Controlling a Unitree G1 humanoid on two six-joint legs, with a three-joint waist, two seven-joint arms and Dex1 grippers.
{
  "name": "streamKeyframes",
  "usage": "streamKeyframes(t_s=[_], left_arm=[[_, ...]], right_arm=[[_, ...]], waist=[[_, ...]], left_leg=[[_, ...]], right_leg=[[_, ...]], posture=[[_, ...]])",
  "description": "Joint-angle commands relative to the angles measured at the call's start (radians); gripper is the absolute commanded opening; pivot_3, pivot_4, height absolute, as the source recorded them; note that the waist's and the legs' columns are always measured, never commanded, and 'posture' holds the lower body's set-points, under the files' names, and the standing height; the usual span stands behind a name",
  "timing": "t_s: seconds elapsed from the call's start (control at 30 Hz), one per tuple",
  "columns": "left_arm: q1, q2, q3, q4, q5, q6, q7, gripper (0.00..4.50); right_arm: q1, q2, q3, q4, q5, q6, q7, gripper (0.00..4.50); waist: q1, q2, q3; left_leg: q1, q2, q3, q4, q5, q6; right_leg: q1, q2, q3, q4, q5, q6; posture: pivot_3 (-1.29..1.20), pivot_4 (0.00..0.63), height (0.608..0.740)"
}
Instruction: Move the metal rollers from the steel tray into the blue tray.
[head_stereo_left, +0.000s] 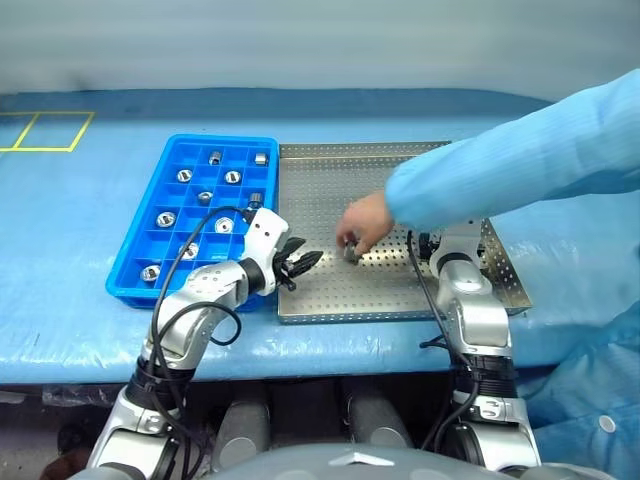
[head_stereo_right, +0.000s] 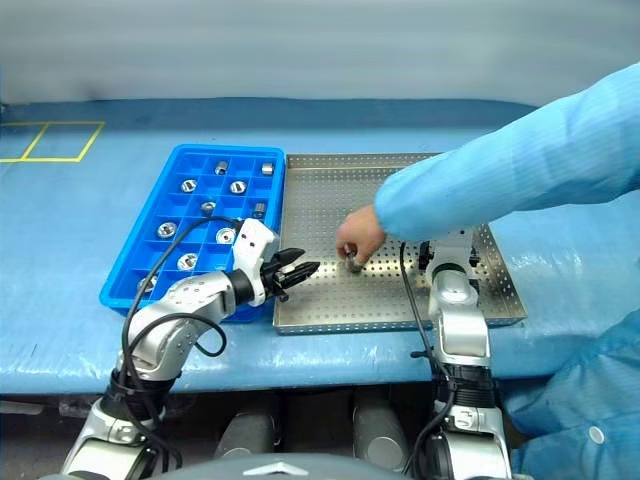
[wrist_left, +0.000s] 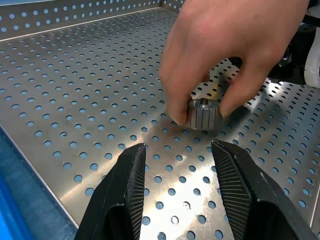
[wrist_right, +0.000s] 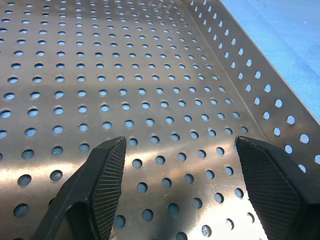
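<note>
A person's hand (head_stereo_left: 365, 222) pinches one metal roller (wrist_left: 204, 114) that stands on the steel tray (head_stereo_left: 330, 190), near its middle. My left gripper (wrist_left: 178, 146) hovers open just above the tray's front left part. It points at that roller from a short way off, with nothing between its fingers. My right gripper (wrist_right: 180, 142) stands open and empty over the steel tray's right side, close to the right rim and partly under the person's sleeve. The blue tray (head_stereo_left: 240, 139) lies directly left of the steel tray, and several rollers (head_stereo_left: 233, 177) sit in its compartments.
The person's light blue sleeve (head_stereo_left: 520, 160) reaches in from the right across the steel tray's back right part. Both trays rest on a blue covered table (head_stereo_left: 560, 280). Yellow tape lines (head_stereo_left: 40, 130) mark its far left corner.
</note>
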Motion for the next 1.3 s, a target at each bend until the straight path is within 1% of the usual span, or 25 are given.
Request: streamKeyframes(t_s=[0.03, 0.17, 0.23, 0.33, 0.37, 0.43, 0.47, 0.5, 0.6, 0.73, 0.87, 1.17, 1.23, 1.3], left_arm=[[-0.003, 0.001, 0.023, -0.019, -0.001, -0.023, -0.001, 2.22], [-0.003, -0.001, 0.025, -0.021, 0.001, -0.025, 0.001, 2.22], [-0.003, -0.001, 0.026, -0.022, 0.004, -0.026, 0.005, 2.22], [-0.004, 0.000, 0.031, -0.022, 0.001, -0.025, 0.004, 2.22], [-0.004, 0.001, 0.031, -0.022, 0.000, -0.026, 0.003, 2.22], [-0.004, 0.004, 0.032, -0.023, 0.000, -0.026, 0.001, 2.22], [-0.004, 0.005, 0.032, -0.023, -0.001, -0.026, 0.000, 2.22], [-0.003, 0.007, 0.032, -0.024, -0.001, -0.026, -0.002, 2.22], [0.002, 0.019, 0.034, -0.031, -0.005, -0.029, -0.015, 2.22], [0.005, 0.032, 0.036, -0.026, -0.001, -0.029, -0.012, 2.22], [0.004, 0.031, 0.034, -0.029, -0.004, -0.029, -0.010, 2.22], [0.005, 0.032, 0.041, -0.024, 0.002, -0.027, 0.005, 2.22], [0.006, 0.032, 0.043, -0.024, 0.001, -0.026, 0.008, 2.22], [0.008, 0.031, 0.044, -0.025, 0.002, -0.026, 0.011, 2.22]], right_arm=[[-0.006, -0.007, -0.003, -0.031, 0.003, -0.014, 0.001, 3.66], [-0.010, -0.009, -0.003, -0.030, 0.008, -0.015, 0.004, 3.66], [-0.006, -0.011, 0.002, -0.058, 0.039, 0.002, 0.050, 3.66], [0.004, -0.001, 0.013, -0.140, 0.160, 0.062, 0.187, 3.66], [0.013, -0.005, 0.026, -0.183, 0.220, 0.097, 0.254, 3.66], [0.054, -0.059, 0.102, -0.292, 0.329, 0.157, 0.424, 3.66], [0.074, -0.093, 0.139, -0.332, 0.348, 0.172, 0.475, 3.66], [0.086, -0.122, 0.167, -0.352, 0.341, 0.179, 0.488, 3.66], [0.111, -0.187, 0.215, -0.373, 0.323, 0.190, 0.503, 3.66], [0.133, -0.237, 0.265, -0.387, 0.326, 0.188, 0.537, 3.66], [0.117, -0.234, 0.269, -0.324, 0.276, 0.161, 0.482, 3.66], [0.077, -0.203, 0.287, -0.253, 0.269, 0.153, 0.478, 3.66], [0.074, -0.195, 0.281, -0.243, 0.272, 0.151, 0.474, 3.27], [0.071, -0.191, 0.272, -0.245, 0.281, 0.153, 0.475, 2.71]], waist=[[0.000, 0.000, 0.000], [0.000, 0.000, 0.000], [0.000, 0.000, 0.000], [-0.001, 0.000, 0.000], [-0.001, 0.000, 0.000], [0.000, 0.000, 0.000], [0.000, 0.000, 0.000], [0.000, 0.000, 0.000], [0.003, 0.000, 0.000], [0.003, 0.000, 0.000], [0.003, 0.000, 0.000], [0.005, 0.000, 0.000], [0.005, 0.000, 0.000], [0.006, 0.000, 0.000]], left_leg=[[0.000, 0.000, 0.000, 0.000, 0.000, 0.000], [0.000, 0.000, 0.000, 0.000, 0.000, 0.000], [0.000, 0.000, 0.000, 0.000, 0.000, 0.000], [0.000, 0.000, 0.000, 0.000, 0.000, 0.000], [0.000, 0.000, 0.000, 0.000, 0.000, 0.000], [0.000, 0.000, 0.000, 0.000, 0.000, 0.000], [0.000, 0.000, -0.001, -0.001, 0.000, 0.000], [0.000, 0.000, -0.001, -0.001, 0.000, 0.000], [0.000, 0.000, -0.001, 0.000, 0.000, 0.000], [0.000, 0.000, 0.000, 0.003, 0.000, 0.000], [0.000, 0.000, 0.000, 0.003, 0.000, 0.000], [0.000, 0.000, 0.000, 0.003, 0.000, 0.000], [-0.001, 0.000, 0.000, 0.003, 0.000, 0.000], [-0.001, 0.000, 0.000, 0.003, 0.000, 0.000]], right_leg=[[0.000, 0.000, 0.000, 0.000, 0.000, 0.000], [0.000, 0.000, 0.000, 0.000, 0.000, 0.000], [0.000, 0.000, 0.000, 0.000, 0.000, 0.000], [0.000, 0.000, 0.000, 0.000, 0.000, 0.000], [0.000, 0.000, 0.000, 0.000, 0.000, 0.000], [0.000, 0.000, 0.000, 0.000, 0.000, 0.000], [0.000, 0.000, 0.000, 0.000, 0.000, 0.000], [0.000, 0.000, 0.000, 0.000, 0.000, 0.000], [0.000, 0.000, 0.000, 0.000, 0.000, 0.000], [0.001, 0.000, 0.000, 0.000, 0.000, 0.000], [0.001, 0.000, 0.000, 0.000, 0.000, 0.000], [0.000, 0.000, 0.000, 0.000, 0.000, 0.000], [0.001, 0.000, 0.000, 0.000, 0.000, 0.000], [0.001, 0.000, 0.000, 0.000, 0.000, 0.001]], posture=[[0.01, 0.150, 0.740], [0.01, 0.150, 0.740], [0.01, 0.150, 0.740], [0.01, 0.150, 0.740], [0.01, 0.150, 0.740], [0.01, 0.150, 0.740], [0.01, 0.150, 0.740], [0.01, 0.150, 0.740], [0.00, 0.150, 0.740], [0.00, 0.150, 0.740], [0.00, 0.150, 0.740], [0.01, 0.150, 0.740], [0.02, 0.150, 0.740], [0.02, 0.150, 0.740]])
